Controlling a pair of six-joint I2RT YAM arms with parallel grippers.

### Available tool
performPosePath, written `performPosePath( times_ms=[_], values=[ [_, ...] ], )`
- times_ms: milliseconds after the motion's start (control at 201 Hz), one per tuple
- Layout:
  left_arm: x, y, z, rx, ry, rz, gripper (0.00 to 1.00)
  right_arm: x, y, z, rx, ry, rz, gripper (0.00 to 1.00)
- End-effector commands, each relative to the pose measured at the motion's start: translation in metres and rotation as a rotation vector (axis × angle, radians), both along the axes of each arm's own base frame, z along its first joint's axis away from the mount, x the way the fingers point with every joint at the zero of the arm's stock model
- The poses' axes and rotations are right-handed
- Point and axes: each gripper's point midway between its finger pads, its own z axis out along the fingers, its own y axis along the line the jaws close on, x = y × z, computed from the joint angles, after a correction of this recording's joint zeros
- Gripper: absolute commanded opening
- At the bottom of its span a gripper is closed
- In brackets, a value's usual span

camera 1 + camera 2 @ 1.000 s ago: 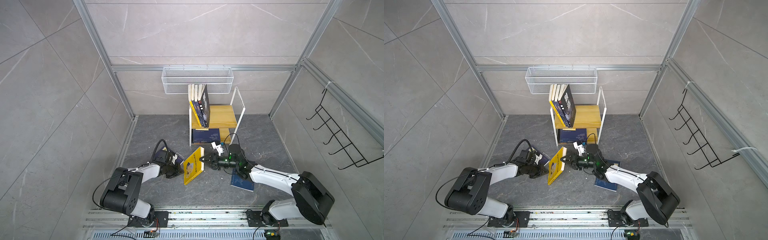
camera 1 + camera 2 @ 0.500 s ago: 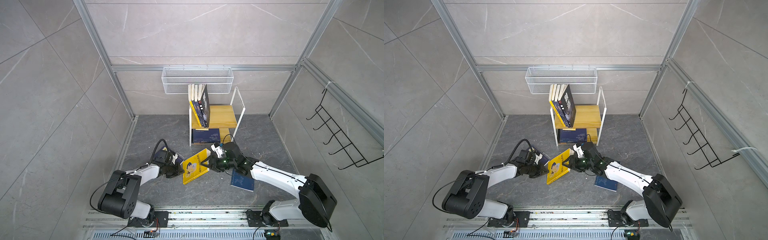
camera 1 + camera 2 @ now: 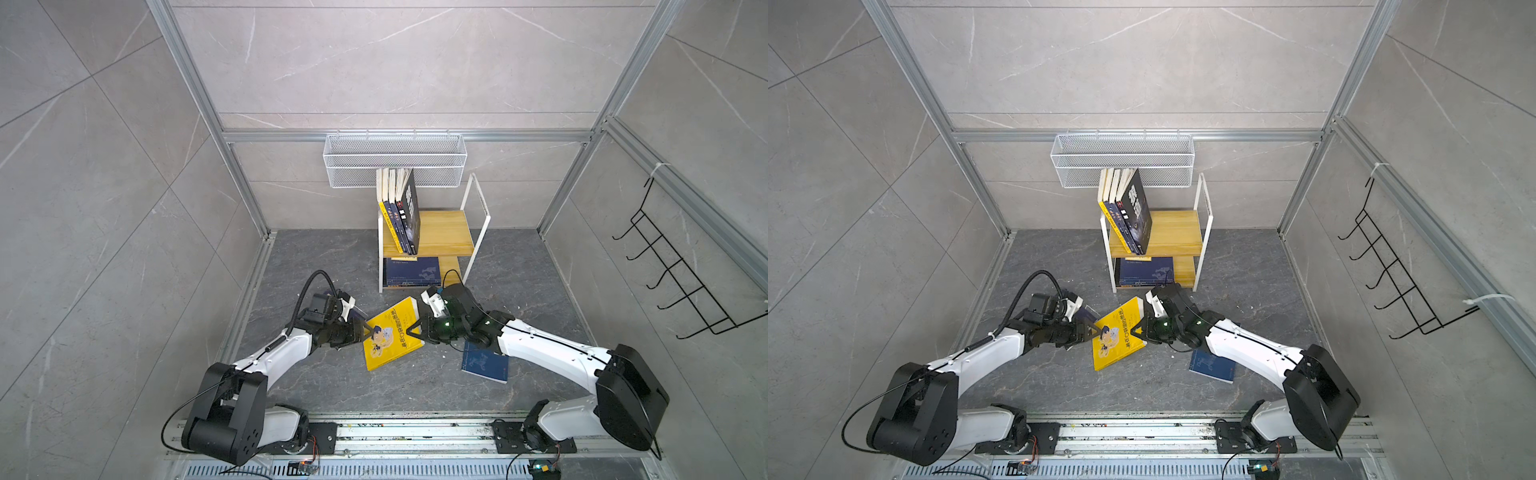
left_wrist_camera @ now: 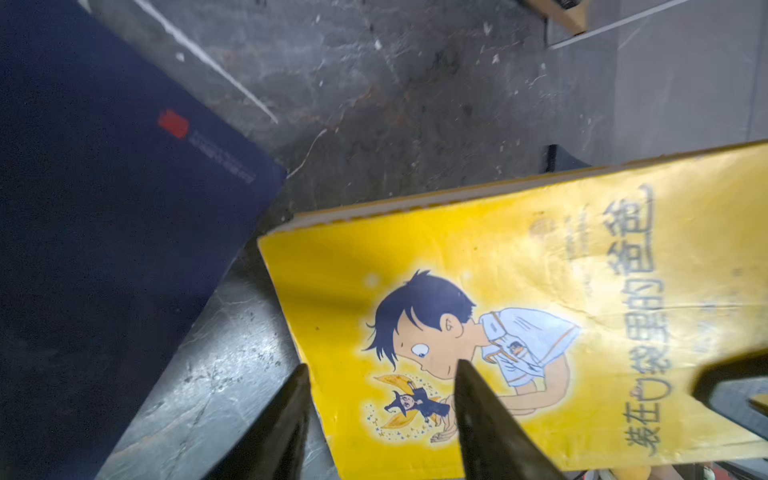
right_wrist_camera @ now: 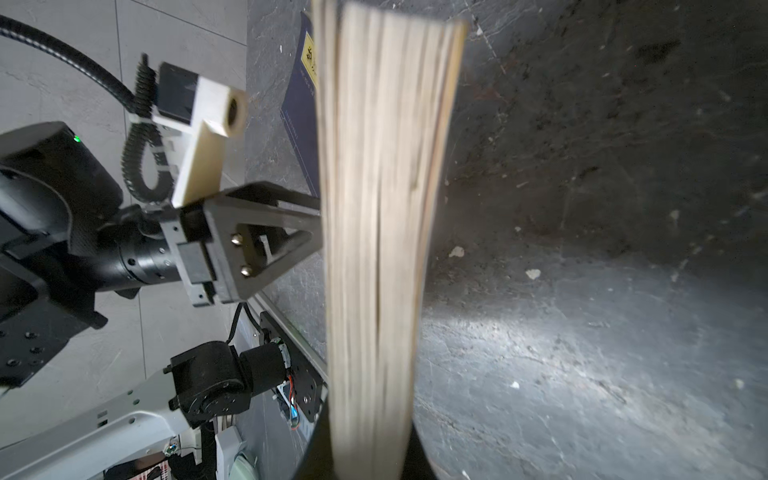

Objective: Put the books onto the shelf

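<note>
Starting big: dark stone table point(image 3: 332, 386), with the shelf point(image 3: 446, 232) parked at the far middle, already carrying a row of upright books point(image 3: 401, 216) leaning at the left end of the top board, plus a flat navy volume point(image 3: 411, 270) on the lower tier. Plenty of bare wood to the right of that row. Nearer, right in front of the shelf, a yellow book point(image 3: 392, 338) with a cartoon boy on the cover, held up at a tilt between both arms, low corner down by the table, can't tell if touching. Also flat on the table, a stray navy book point(image 3: 486, 368) to the right, partly under the right arm, and another navy book point(image 4: 104, 208) on the left by the left hand point(image 3: 366, 331). Right hand point(image 3: 409, 332) clamped on the yellow book's right edge, page block pinched tight in the right wrist view. Left hand released, fingers point(image 4: 482, 428) spread with the cover's edge sitting loosely between them, no squeeze. Reads as a handover, left to right, with getting this yellow one onto the shelf as the step in hand. Next up, at a guess: close the left hand on it again, lift with both, turn the book upright and slot it in beside the leaning row without knocking it over. Thick paperback gripped at one edge, so likely floppy.
</note>
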Motion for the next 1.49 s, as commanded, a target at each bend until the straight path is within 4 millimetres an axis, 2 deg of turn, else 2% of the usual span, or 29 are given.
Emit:
performPosePath(
  times_ms=[0, 120, 214, 324, 438, 583, 677, 757, 916, 1001, 1110, 1230, 1404, 1489],
  values=[
    [0.012, -0.001, 0.041, -0.073, -0.101, -0.032, 0.70, 0.006, -0.006, 0.061, 0.101, -0.141, 0.017, 0.00],
    [0.016, 0.000, 0.070, -0.135, -0.200, -0.084, 0.86, 0.006, -0.022, 0.092, 0.169, -0.205, -0.020, 0.00],
    [0.022, 0.009, 0.090, -0.171, -0.251, -0.074, 0.92, 0.007, -0.029, 0.115, 0.234, -0.228, -0.038, 0.00],
    [0.021, 0.016, 0.102, -0.208, -0.279, -0.071, 0.99, 0.008, -0.032, 0.135, 0.291, -0.262, -0.045, 0.00],
    [0.018, 0.018, 0.115, -0.270, -0.306, -0.090, 1.00, 0.011, -0.033, 0.150, 0.348, -0.283, -0.053, 0.00],
    [0.010, 0.012, 0.142, -0.429, -0.324, -0.145, 1.00, 0.012, -0.027, 0.163, 0.454, -0.301, -0.041, 0.00],
    [0.008, 0.011, 0.143, -0.519, -0.273, -0.124, 1.00, 0.014, -0.024, 0.172, 0.510, -0.319, -0.031, 0.00],
    [0.007, 0.012, 0.142, -0.530, -0.267, -0.110, 1.00, 0.012, -0.021, 0.179, 0.562, -0.311, -0.023, 0.00],
    [0.008, 0.010, 0.154, -0.568, -0.260, -0.112, 0.98, 0.019, -0.017, 0.171, 0.575, -0.285, -0.036, 0.00],
    [0.009, 0.009, 0.162, -0.588, -0.265, -0.117, 0.92, 0.021, -0.012, 0.167, 0.601, -0.274, -0.026, 0.00],
    [0.006, 0.005, 0.163, -0.595, -0.257, -0.131, 0.82, 0.029, -0.008, 0.155, 0.594, -0.256, -0.042, 0.00],
    [0.006, 0.005, 0.164, -0.599, -0.247, -0.123, 0.66, 0.033, 0.001, 0.150, 0.598, -0.253, -0.031, 0.00],
    [0.011, 0.009, 0.165, -0.580, -0.250, -0.105, 0.23, 0.038, 0.008, 0.140, 0.567, -0.248, -0.017, 0.00],
    [0.013, 0.012, 0.164, -0.557, -0.255, -0.088, 0.01, 0.037, 0.007, 0.127, 0.517, -0.256, -0.012, 0.00]
  ],
)
